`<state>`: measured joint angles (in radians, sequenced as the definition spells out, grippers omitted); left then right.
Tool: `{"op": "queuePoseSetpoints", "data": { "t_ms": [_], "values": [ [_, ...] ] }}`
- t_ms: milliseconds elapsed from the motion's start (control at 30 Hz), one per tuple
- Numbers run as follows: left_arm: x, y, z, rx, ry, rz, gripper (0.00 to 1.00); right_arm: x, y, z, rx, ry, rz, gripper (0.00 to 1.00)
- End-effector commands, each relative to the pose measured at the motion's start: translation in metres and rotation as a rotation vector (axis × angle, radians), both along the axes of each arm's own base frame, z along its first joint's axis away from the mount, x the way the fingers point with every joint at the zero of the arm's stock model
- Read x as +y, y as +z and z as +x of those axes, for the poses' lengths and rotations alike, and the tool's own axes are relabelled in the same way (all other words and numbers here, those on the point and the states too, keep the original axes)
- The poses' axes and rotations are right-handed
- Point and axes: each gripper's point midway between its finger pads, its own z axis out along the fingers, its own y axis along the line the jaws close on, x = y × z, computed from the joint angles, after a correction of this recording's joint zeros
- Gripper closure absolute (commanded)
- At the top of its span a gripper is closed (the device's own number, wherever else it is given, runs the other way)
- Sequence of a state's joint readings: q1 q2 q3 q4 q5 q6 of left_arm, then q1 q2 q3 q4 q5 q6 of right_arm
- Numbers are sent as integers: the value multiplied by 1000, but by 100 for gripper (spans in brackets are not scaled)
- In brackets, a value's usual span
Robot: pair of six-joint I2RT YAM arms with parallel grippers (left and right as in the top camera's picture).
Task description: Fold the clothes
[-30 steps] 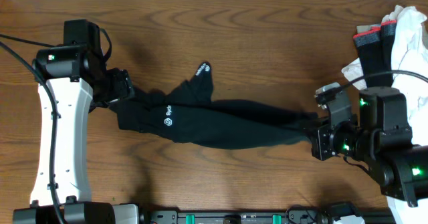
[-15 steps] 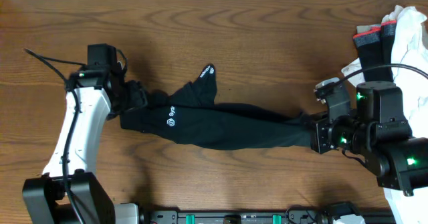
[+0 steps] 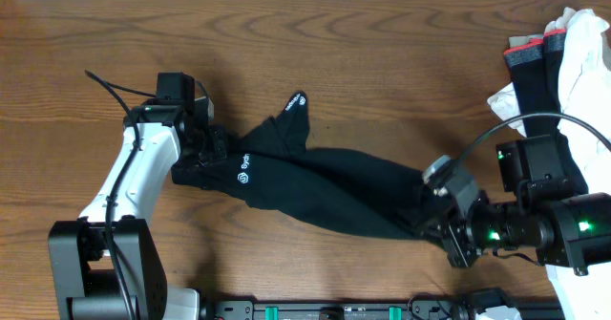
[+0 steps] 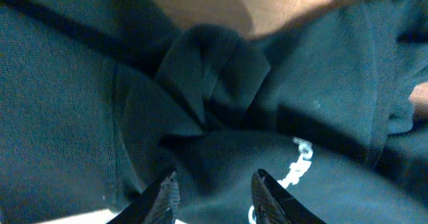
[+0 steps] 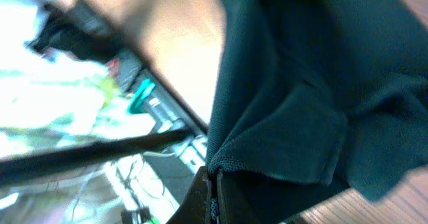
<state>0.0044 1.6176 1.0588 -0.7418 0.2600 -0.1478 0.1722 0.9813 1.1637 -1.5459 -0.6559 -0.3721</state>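
The black T-shirt (image 3: 315, 181) was stretched in a long band over the middle of the wooden table (image 3: 382, 53), running from far left to near right, its right end held up in the air. Its white logo (image 3: 244, 177) faced up near the left end. The left gripper (image 3: 212, 146) hovered above that left end, its fingers (image 4: 165, 196) apart. The right gripper (image 3: 431, 223) was clenched on the shirt's right end, pinching a hem. A black garment with a grey-and-red band (image 3: 530, 67) and a white cloth (image 3: 582, 53) lay at the far right corner.
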Motion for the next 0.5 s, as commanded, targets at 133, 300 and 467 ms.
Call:
{"op": "queuePoseSetpoints", "data": {
  "t_ms": [133, 300, 467],
  "values": [
    [-1, 0, 2, -12, -21, -5, 57, 18, 14, -13, -61, 157, 119, 99],
    [-1, -1, 0, -3, -24, -4, 56, 26, 19, -24, -56, 223, 159, 99],
    [-1, -1, 0, -4, -24, -4, 55, 29, 15, -28, -58, 270, 136, 45]
  ]
}}
